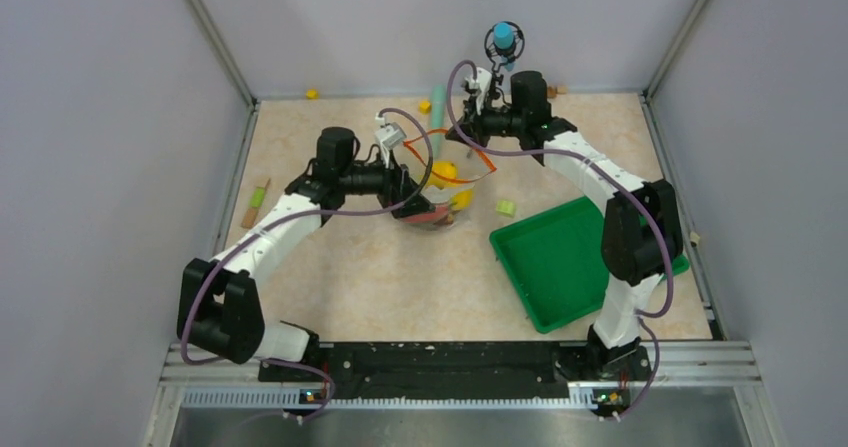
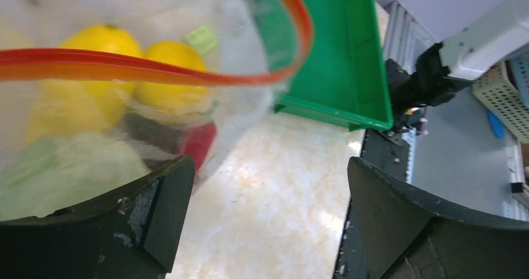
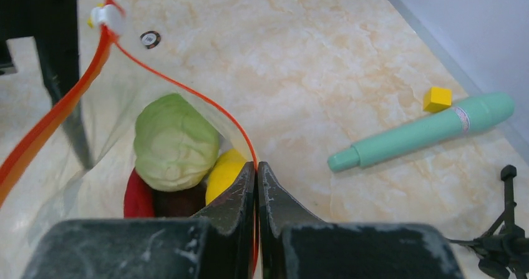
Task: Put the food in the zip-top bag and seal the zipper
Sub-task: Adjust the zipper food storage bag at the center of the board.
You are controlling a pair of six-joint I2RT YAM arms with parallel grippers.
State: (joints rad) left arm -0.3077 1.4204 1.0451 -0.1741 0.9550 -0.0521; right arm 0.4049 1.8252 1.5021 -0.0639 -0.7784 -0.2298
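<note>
Grey walls (image 1: 100, 117) close in the table (image 1: 380, 287) on the left, back and right, and the arms' mounting rail runs along the near edge. The widest free stretch of tabletop is front-left and centre, between the left arm and the green tray (image 1: 555, 267). The tray sits skewed at the front right, with one corner reaching past the table's right edge by the right arm's base. The surface is a glossy beige marble pattern.

The zip-top bag (image 1: 445, 192) is at mid-table, just left of the tray, between the two grippers, with its mouth gaping. The food is inside it: a green leafy ball (image 3: 174, 145), yellow pieces (image 2: 168, 73), a red chili (image 3: 138, 198) and a dark red round piece (image 3: 181, 204).

The left gripper (image 2: 268, 185) has its jaws spread wide. The bag's lower side lies against one finger, and bare tabletop shows in the gap. The right gripper (image 3: 256, 170) is pinched tight on the zipper (image 3: 56, 117), lifting that edge. The orange-red strip loops away to the white slider (image 3: 106, 17).

A teal stick (image 3: 424, 132) and a yellow block (image 3: 436, 98) lie near the back wall. A small green block (image 1: 505, 207) lies between the bag and the tray.
</note>
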